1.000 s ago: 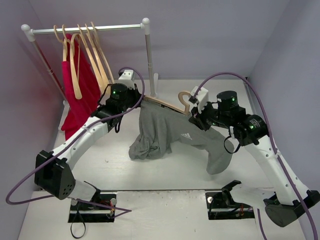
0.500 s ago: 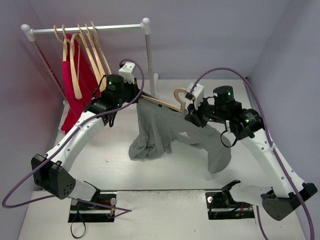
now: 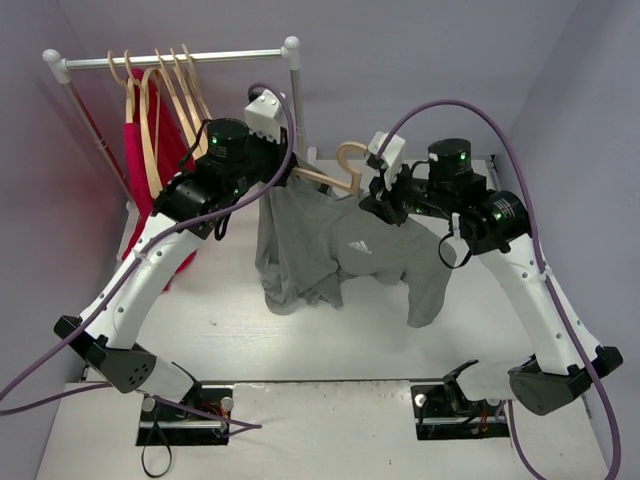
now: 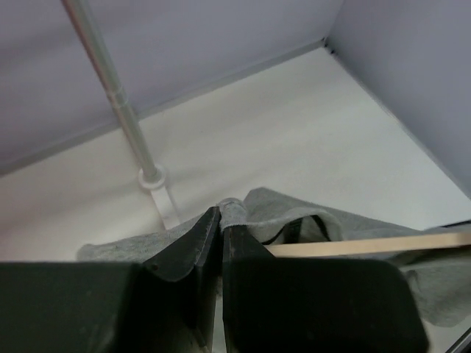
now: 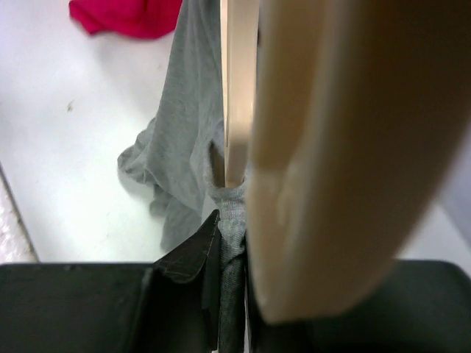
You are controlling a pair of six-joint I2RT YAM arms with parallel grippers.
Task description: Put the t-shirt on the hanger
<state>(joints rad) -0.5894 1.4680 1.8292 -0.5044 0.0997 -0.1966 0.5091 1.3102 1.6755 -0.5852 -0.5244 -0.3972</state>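
The grey t-shirt (image 3: 330, 250), white logo facing up, hangs between both raised arms, draped over a pale wooden hanger (image 3: 345, 165) whose hook sticks up at the collar. My left gripper (image 3: 287, 186) is shut on a fold of the shirt's shoulder; in the left wrist view the gripper (image 4: 221, 217) pinches grey cloth (image 4: 234, 209) beside the hanger arm (image 4: 368, 245). My right gripper (image 3: 378, 205) is shut on the other shoulder; in the right wrist view the gripper (image 5: 232, 220) clamps grey fabric (image 5: 234, 202), with the hanger (image 5: 239, 88) running right alongside.
A clothes rack (image 3: 180, 58) stands at the back left with several wooden hangers (image 3: 160, 110) and a red garment (image 3: 150, 195). Its right post (image 3: 297, 110) rises just behind my left gripper. Walls close in on the left, back and right.
Both arms have risen and moved toward the back wall, lifting the hanger and shirt. The shirt now hangs longer and flatter, with its logo facing up.
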